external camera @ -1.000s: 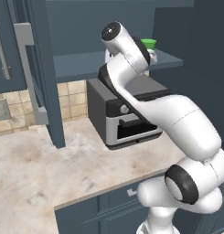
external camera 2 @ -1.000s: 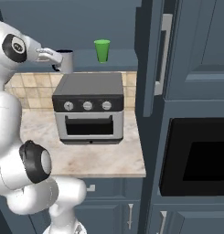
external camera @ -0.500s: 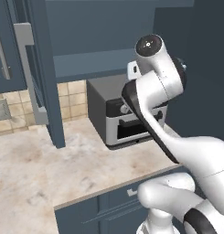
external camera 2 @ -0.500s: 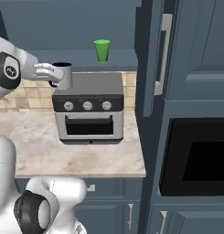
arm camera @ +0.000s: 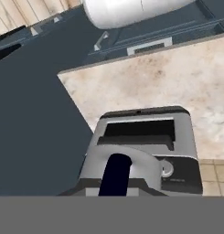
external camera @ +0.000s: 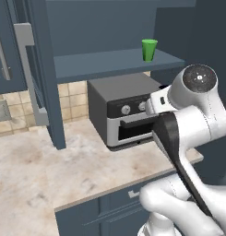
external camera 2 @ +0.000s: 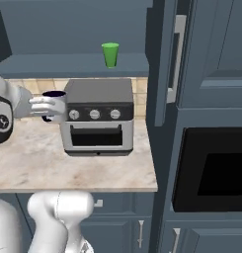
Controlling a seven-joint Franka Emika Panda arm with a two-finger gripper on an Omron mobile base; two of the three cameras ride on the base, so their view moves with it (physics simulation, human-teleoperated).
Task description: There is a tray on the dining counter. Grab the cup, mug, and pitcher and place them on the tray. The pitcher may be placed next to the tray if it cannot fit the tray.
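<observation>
Now we see gripper (external camera 2: 49,106) clamped tight on pale mug (external camera 2: 54,95), held in air just left of toaster oven (external camera 2: 98,116), above marbled worktop (external camera 2: 68,168). Green cup (external camera 2: 110,54) upright on shelf (external camera 2: 53,65) above oven.

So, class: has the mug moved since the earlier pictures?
Yes. In the right base view the mug, held in the gripper, has dropped from shelf height to beside the toaster oven.

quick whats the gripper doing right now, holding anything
Gripper: jaws shut on the small pale mug with a dark navy inside, held beside the grey toaster oven.
</observation>
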